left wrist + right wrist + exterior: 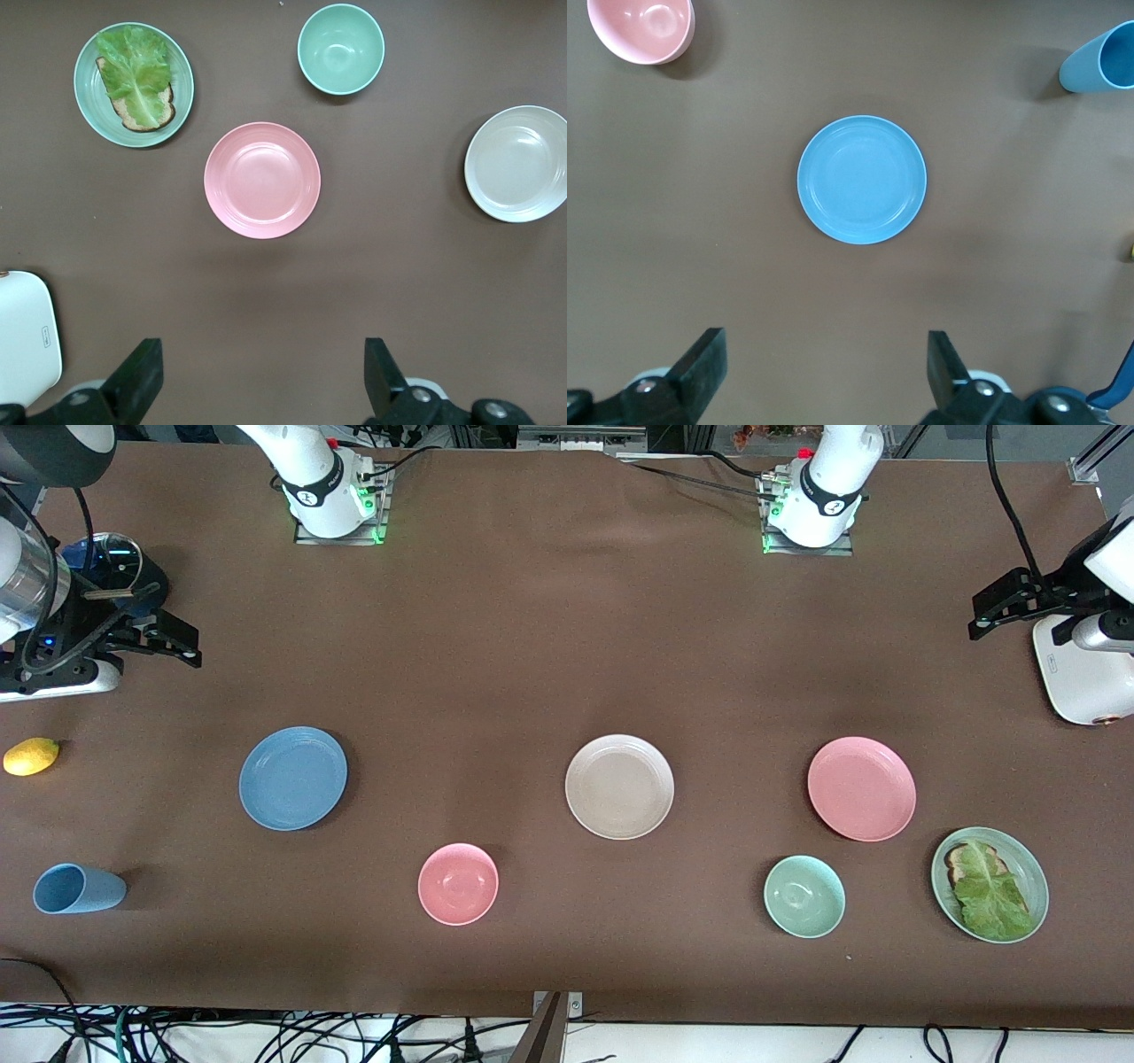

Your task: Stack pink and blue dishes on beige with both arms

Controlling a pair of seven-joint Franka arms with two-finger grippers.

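The right claw (824, 372) is hanging with its jaws spread wide and nothing between them, up over the tabletop (532, 629) at the right arm's end, above a clear tumbler and a blue object whose nature I cannot tell. The left claw (261, 376) is hanging the same way, jaws apart and empty, over the left arm's end beside a white appliance (1085, 682). Neither is touching a dish, so the stacking is not yet begun. The relation that is mattering most: each plate is lying toward its own arm's end, with the target between them. The blue plate (293, 778) is sitting flat on the tabletop, well apart from the right claw and nearer the front camera than the spot that claw is over; in the right wrist view it is lying squarely ahead of the open jaws. The pink plate (861, 788) is lying likewise ahead of the left claw's jaws in the left wrist view, flat and clear of its neighbours. The beige plate (619, 786) is resting at the middle, roughly level with both. Being round, the plates are offering no preferred axis; a rim pinch is probably needed, since they are lying flush.
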